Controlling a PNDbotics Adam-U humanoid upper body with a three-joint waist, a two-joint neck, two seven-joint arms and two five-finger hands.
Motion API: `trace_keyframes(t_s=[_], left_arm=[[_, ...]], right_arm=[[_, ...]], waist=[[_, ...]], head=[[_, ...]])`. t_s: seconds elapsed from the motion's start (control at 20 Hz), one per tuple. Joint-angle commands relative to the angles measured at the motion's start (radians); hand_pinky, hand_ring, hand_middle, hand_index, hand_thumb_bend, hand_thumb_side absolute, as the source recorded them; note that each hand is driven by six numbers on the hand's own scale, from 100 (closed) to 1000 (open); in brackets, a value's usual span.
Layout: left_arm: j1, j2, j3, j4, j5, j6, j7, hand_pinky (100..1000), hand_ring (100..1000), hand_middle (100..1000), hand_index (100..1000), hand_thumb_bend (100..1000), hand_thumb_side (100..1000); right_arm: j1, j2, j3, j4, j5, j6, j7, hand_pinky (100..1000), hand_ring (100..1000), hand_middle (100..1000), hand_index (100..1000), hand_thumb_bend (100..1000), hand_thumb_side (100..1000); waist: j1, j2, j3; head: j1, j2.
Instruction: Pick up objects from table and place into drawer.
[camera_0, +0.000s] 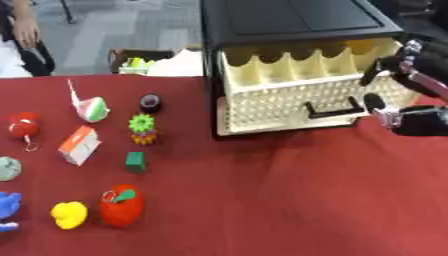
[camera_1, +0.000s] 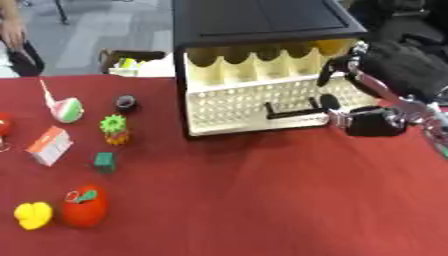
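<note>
Drawer (camera_0: 297, 95) — cream, pulled open from a black cabinet (camera_0: 289, 20) — is approached at its right front corner by the right hand (camera_1: 385, 75), whose fingers (camera_1: 337, 65) are held apart and curled toward the thumb, nothing clasped between them. Toys lie well apart on the red desk (camera_0: 289, 200) at left — an apple (camera_0: 121, 205), a yellow duck (camera_0: 68, 215), a green block (camera_0: 135, 161), a small carton (camera_0: 79, 145).

text: none legible | labels: none | numbers: none
</note>
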Motion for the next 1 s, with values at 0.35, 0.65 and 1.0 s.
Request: trace_keyframes(t_s=[0.35, 0.65, 1.0], left_arm=[[-0.005, 0.038, 0.008, -0.018, -0.004, -0.005, 0.0, 654, 819, 883, 1000, 100, 919], [-0.005, 0.04, 0.009, -0.018, -0.004, -0.006, 0.002, 654, 820, 883, 1000, 100, 918], [-0.012, 0.046, 0.009, -0.018, -0.004, -0.001, 0.019, 655, 820, 879, 1000, 100, 916]], right_arm=[[-0.012, -0.03, -0.049, -0.005, -0.079, -0.004, -0.008, 100, 100, 100, 845, 100, 187], [-0.023, -0.026, -0.068, -0.005, -0.092, 0.002, -0.06, 100, 100, 100, 826, 100, 196], [-0.06, -0.01, -0.073, -0.005, -0.227, 0.078, -0.472, 100, 160, 126, 776, 100, 391]], waist=[[0.001, -0.015, -0.004], [0.002, -0.016, -0.005], [0.006, -0.017, 0.003]], head=[[0.013, 0.003], [0.021, 0.004], [0.105, 0.016]])
